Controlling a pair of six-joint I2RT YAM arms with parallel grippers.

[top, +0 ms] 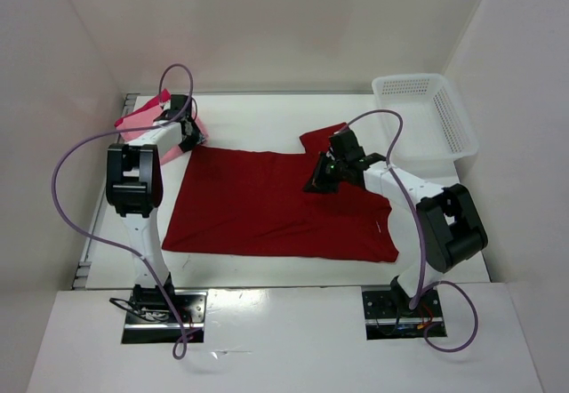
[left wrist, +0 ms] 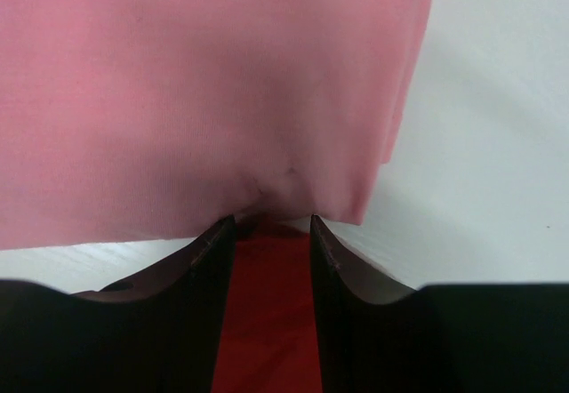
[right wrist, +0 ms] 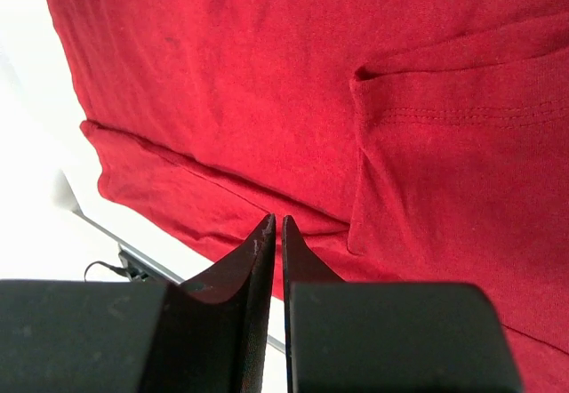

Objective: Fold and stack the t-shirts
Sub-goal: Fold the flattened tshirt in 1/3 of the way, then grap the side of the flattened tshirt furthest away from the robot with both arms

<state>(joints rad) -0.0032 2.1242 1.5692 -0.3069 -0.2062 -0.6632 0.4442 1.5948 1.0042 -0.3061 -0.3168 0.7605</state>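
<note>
White walls close in the white bench (top: pixel 258 113), and you have the dark red t-shirt (top: pixel 267 206) spread flat across its middle. Your left arm stands up from its base, bends at the elbow and reaches to the upper left of the top view. There the left pincer (top: pixel 185 133) sits at the edge of the salmon pink t-shirt (top: pixel 199 132), with the crimson-pink t-shirt (top: pixel 142 119) just beyond it.

In the left wrist view the left pincer's fingers (left wrist: pixel 213 251) stand about halfway apart. The salmon hem puckers at their tips and dark red cloth shows in the gap, but I cannot tell whether they grip either.

Your right arm folds back at its elbow and leans in over the dark red shirt's upper right. The right pincer (right wrist: pixel 274 220) is all but closed, with a thin slit and no cloth in it. A white basket (top: pixel 458 126) sits at the upper right.
</note>
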